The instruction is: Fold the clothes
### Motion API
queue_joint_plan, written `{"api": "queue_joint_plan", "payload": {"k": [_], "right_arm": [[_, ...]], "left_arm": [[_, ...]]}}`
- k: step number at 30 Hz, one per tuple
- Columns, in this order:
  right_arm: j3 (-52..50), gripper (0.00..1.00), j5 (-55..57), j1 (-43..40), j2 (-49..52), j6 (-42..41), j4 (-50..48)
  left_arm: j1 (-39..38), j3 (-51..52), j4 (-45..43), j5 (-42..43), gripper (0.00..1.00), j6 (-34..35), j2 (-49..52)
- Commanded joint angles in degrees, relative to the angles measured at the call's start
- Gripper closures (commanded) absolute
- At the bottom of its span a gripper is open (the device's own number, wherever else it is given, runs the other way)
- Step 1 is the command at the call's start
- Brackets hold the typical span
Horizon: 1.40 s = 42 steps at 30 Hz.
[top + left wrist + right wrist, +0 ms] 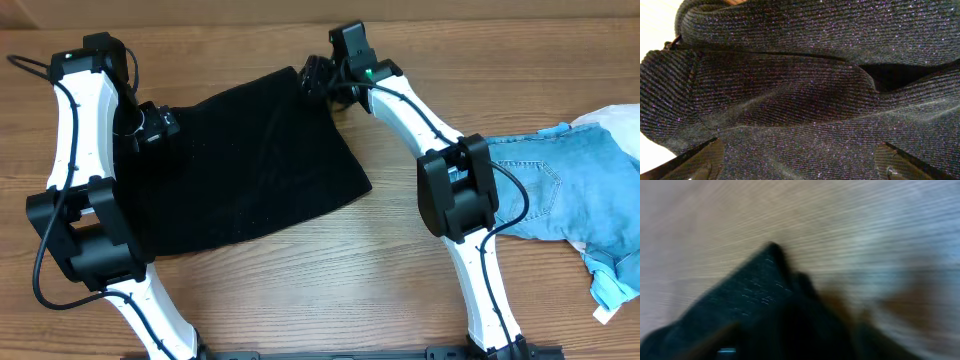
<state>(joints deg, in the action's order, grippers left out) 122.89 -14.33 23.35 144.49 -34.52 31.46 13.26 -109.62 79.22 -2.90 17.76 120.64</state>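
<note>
Seen from above, the black knit garment [250, 160] lies folded in a rough square on the wooden surface [330, 290], left of centre. The light-blue denim [570, 190] is well apart at the right edge. The left hand [158, 128] reaches down over the garment's left side. Only its wrist view shows the ribbed, glittery folds and the fingers [702, 161] spread wide, gripping nothing. The right hand [318, 78] is at the garment's far right corner. Its wrist view is blurred, showing what seems a cloth corner on wood, but that hand's fingers are apart.
</note>
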Motion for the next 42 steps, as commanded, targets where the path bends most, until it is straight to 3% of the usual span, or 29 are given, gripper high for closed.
{"api": "queue_joint_plan", "payload": {"k": [1, 6, 10, 14, 20, 21, 23, 28, 33, 35, 37, 39, 40, 42], "right_arm": [[2.5, 0.0, 4.3, -1.8, -2.2, 2.2, 5.8], [10.9, 0.0, 11.8, -7.0, -11.2, 2.2, 26.4], [12.2, 0.0, 10.2, -9.1, -17.3, 5.3, 42.3], [10.1, 0.0, 5.1, -6.8, -17.1, 8.0, 59.5], [-4.5, 0.03, 5.3, 0.3, -17.1, 7.5, 53.0], [-8.0, 0.04, 5.3, 0.9, -17.1, 6.6, 50.7], [-14.0, 0.04, 5.2, 0.9, -17.1, 5.4, 46.8], [-25.2, 0.04, 5.2, 0.5, -17.1, 5.4, 38.6], [-28.7, 0.08, -0.4, 0.6, -17.1, 7.8, 31.7], [-28.7, 0.15, -1.1, 0.6, -17.1, 7.8, 31.1], [-28.7, 0.34, -2.6, 0.6, -17.1, 7.8, 30.5], [-28.7, 0.61, -3.2, 0.6, -17.1, 7.1, 30.3], [-28.7, 0.8, -3.1, 0.6, -17.1, 6.1, 30.3], [-28.7, 0.96, -2.8, 0.6, -17.1, 5.0, 30.5]], "left_arm": [[0.2, -1.1, -0.1, -0.7, 0.0, -1.1, -1.7], [0.2, -1.1, -0.2, -0.5, 0.03, -4.4, -1.7], [0.2, -1.1, -1.6, -0.3, 0.07, -4.5, -1.4], [0.3, -1.1, -2.8, -0.1, 0.11, -4.5, 1.7], [0.7, -1.1, -3.1, -0.1, 0.1, -6.0, 5.6], [1.1, -1.1, -3.2, -0.1, 0.14, -6.0, 5.6], [1.7, -1.1, -3.9, -0.1, 0.36, -5.9, 5.6], [3.0, -1.1, -6.5, 0.2, 0.43, -4.7, 5.6], [3.1, 0.7, -9.6, -0.6, 0.55, -4.7, 5.7], [3.7, 2.5, -11.0, -0.5, 0.71, -4.6, 5.7], [4.3, 3.0, -11.8, -0.6, 0.85, -4.5, 5.7], [5.3, 3.0, -12.2, -0.7, 0.96, -4.4, 5.7], [5.9, 3.0, -12.3, -1.1, 0.96, -3.6, 5.7], [7.1, 3.0, -12.2, -2.4, 0.96, -2.3, 5.7]]}}
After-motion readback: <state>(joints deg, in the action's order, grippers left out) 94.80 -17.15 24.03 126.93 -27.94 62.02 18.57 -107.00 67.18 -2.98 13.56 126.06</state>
